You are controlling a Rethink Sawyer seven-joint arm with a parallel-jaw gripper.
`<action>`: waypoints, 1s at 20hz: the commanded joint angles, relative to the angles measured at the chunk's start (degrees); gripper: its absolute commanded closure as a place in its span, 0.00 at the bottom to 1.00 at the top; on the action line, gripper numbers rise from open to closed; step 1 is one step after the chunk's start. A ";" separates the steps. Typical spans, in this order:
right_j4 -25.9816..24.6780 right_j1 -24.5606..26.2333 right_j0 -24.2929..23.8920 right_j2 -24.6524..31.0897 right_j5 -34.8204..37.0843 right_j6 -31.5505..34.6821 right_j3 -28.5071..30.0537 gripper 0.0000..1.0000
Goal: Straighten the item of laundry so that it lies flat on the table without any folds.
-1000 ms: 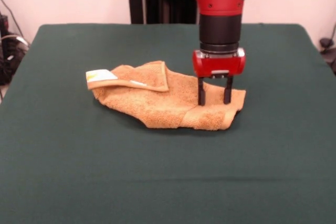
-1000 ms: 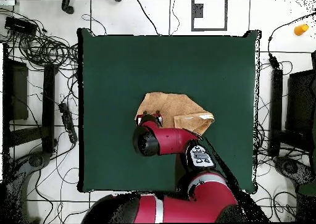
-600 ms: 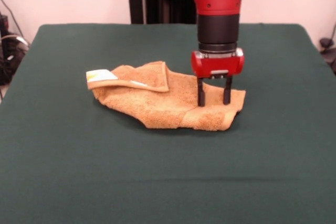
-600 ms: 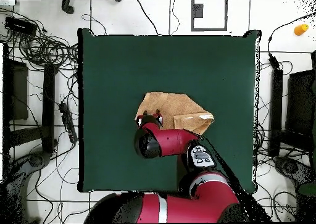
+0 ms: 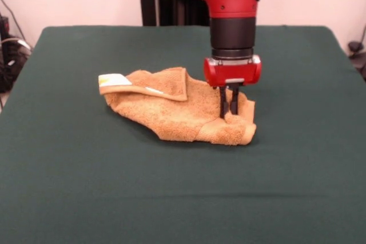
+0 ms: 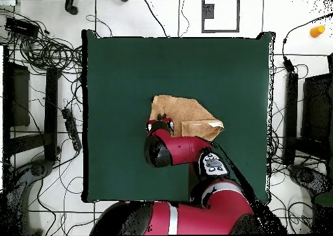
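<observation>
The item of laundry (image 5: 171,110) is an orange-tan towel lying crumpled near the middle of the dark green table (image 5: 183,198). Its left end is folded over, showing a smooth band and a white label (image 5: 112,79). My gripper (image 5: 229,112) stands upright at the towel's right end, shut on a pinch of cloth that bunches up between the fingers. From overhead, the towel (image 6: 188,113) pokes out beyond the arm, and the gripper (image 6: 160,122) sits at its left corner.
The red arm (image 6: 185,149) reaches in from the table's bottom edge in the overhead view and covers part of the towel. Cables and black equipment (image 6: 39,84) lie on the floor beside the table. An orange object (image 6: 317,31) rests on the floor at top right.
The fingers have closed on the towel's right end, pinching the cloth. That end has bunched and pulled slightly leftward in the front view.
</observation>
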 commanded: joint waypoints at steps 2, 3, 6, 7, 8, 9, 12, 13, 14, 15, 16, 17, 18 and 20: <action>0.76 13.30 1.37 3.58 -1.73 7.46 -7.36 1.00; 0.65 12.96 1.59 3.31 -3.01 7.74 -7.07 1.00; 1.02 11.40 1.67 3.27 -2.82 8.38 -5.38 1.00; 1.65 10.46 2.32 2.67 -3.00 8.92 -4.46 1.00; 2.03 9.20 2.86 2.29 -2.84 9.36 -3.20 1.00; 3.06 7.17 3.83 1.52 -2.43 10.47 -0.96 1.00; 7.01 -1.39 7.98 -1.52 -1.96 15.32 8.44 1.00; 8.85 -4.87 9.69 -2.61 -0.94 17.01 11.91 1.00; 10.68 -8.36 11.40 -3.71 0.08 18.71 15.38 1.00; 12.44 -11.39 12.78 -4.48 1.19 20.05 18.17 1.00; 13.76 -14.06 13.75 -4.76 2.24 20.74 20.54 1.00; 15.56 -16.42 15.13 -5.59 2.87 21.49 22.63 1.00; 16.87 -18.55 15.49 -5.26 3.52 22.18 24.74 1.00; 19.74 -22.63 16.96 -5.64 5.21 22.87 28.33 1.00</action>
